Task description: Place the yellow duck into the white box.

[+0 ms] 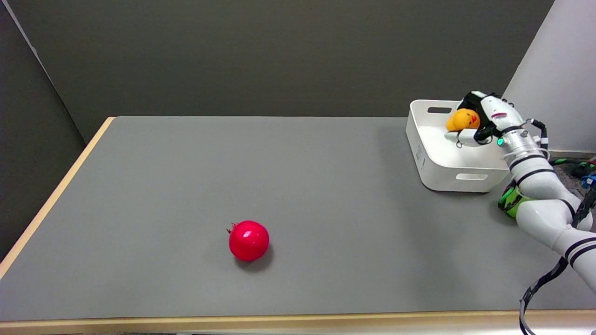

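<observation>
Item: yellow duck (461, 119) (orange-yellow body, red mark on its side). Held in the right hand (477, 122), fingers wrapped around it, above the open top of the white box (435, 160); contact with the box floor cannot be told.

Item: white box. Open-topped, slotted handles in its walls, standing on the grey desk (233, 163) at its far right corner.

Item: red pomegranate (248, 240). Resting on the desk, well apart from the white box, toward the near edge and left of it.
</observation>
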Controlling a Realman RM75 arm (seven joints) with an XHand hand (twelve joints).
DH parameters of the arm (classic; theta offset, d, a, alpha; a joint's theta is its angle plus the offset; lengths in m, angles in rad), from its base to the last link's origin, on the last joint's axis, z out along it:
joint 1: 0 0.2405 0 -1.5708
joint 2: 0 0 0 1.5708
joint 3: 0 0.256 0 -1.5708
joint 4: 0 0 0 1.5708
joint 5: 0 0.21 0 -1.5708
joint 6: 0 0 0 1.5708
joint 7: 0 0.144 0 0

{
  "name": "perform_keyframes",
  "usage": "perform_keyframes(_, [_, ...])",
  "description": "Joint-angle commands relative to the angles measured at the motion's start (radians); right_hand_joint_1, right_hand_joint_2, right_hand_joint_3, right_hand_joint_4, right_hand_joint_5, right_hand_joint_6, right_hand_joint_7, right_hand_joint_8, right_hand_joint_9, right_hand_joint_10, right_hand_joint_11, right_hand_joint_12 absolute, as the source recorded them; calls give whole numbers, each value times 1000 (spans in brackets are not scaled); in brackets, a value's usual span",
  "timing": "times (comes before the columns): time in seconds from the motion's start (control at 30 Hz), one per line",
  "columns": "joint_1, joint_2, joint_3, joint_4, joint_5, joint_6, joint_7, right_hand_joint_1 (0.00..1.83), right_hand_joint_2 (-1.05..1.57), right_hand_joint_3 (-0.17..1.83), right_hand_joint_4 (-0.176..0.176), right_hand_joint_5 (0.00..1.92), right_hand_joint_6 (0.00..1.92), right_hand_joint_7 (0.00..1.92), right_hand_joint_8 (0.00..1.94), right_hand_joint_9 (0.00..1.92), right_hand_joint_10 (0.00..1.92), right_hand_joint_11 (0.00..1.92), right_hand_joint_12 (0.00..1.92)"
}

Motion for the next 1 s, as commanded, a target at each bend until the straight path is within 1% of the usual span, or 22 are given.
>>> perform_keyframes(0.03, [4,8,-93,-115,121,71,10,609,687,946,12,293,663,438,605,363,937,220,1330])
perform_keyframes(0.07, [2,12,-94,-108,130,71,10,499,625,965,24,212,464,276,427,184,732,51,1124])
perform_keyframes(0.1, [-2,14,-94,-99,140,71,10,472,614,967,27,193,453,232,400,128,695,24,1081])
perform_keyframes(0.13, [-6,15,-94,-89,148,73,10,441,597,963,30,164,439,175,354,67,619,-1,1004])
perform_keyframes(0.2, [-10,19,-91,-69,163,74,10,409,544,922,36,86,410,47,194,-1,294,-1,721])
perform_keyframes(0.27, [-14,20,-84,-54,179,73,10,390,544,918,35,71,391,33,140,-1,234,-1,641])
perform_keyframes(0.33, [-16,20,-81,-39,208,70,10,406,533,920,27,33,337,-1,62,-1,20,-1,394])
perform_keyframes(0.4, [-19,20,-80,-28,229,74,10,366,541,894,32,42,306,-1,25,-1,14,-1,333])
perform_keyframes(0.5, [-31,20,-78,3,262,121,10,362,543,890,28,45,250,-1,-1,-1,-1,-1,189])
perform_keyframes(0.57, [-36,15,-90,11,287,221,10,362,541,879,27,46,232,-1,-1,-1,-1,-1,119])
perform_keyframes(0.63, [-37,8,-104,11,325,329,10,361,547,880,17,45,197,-1,-1,-1,-1,-1,18])
perform_keyframes(0.7, [-37,-9,-129,16,438,491,10,359,553,885,16,45,198,-1,7,-1,-1,-1,-1])
perform_keyframes(0.73, [-37,-13,-139,22,492,543,15,358,562,898,13,45,223,-1,41,-1,-1,-1,-1])
perform_keyframes(0.77, [-41,-18,-154,33,585,621,33,356,571,912,10,46,249,0,75,-1,0,-1,1])
perform_keyframes(0.8, [-47,-20,-167,42,658,678,58,338,571,915,11,51,292,28,78,-1,39,-1,59])
perform_keyframes(0.83, [-55,-21,-175,47,700,716,80,319,572,919,12,57,334,55,82,-1,77,-1,116])
perform_keyframes(0.9, [-74,-23,-183,54,760,776,126,309,585,923,6,87,371,64,219,-1,163,-1,278])
perform_keyframes(1.0, [-133,-30,-182,62,803,811,231,307,614,931,-10,111,393,79,270,6,207,-1,330])
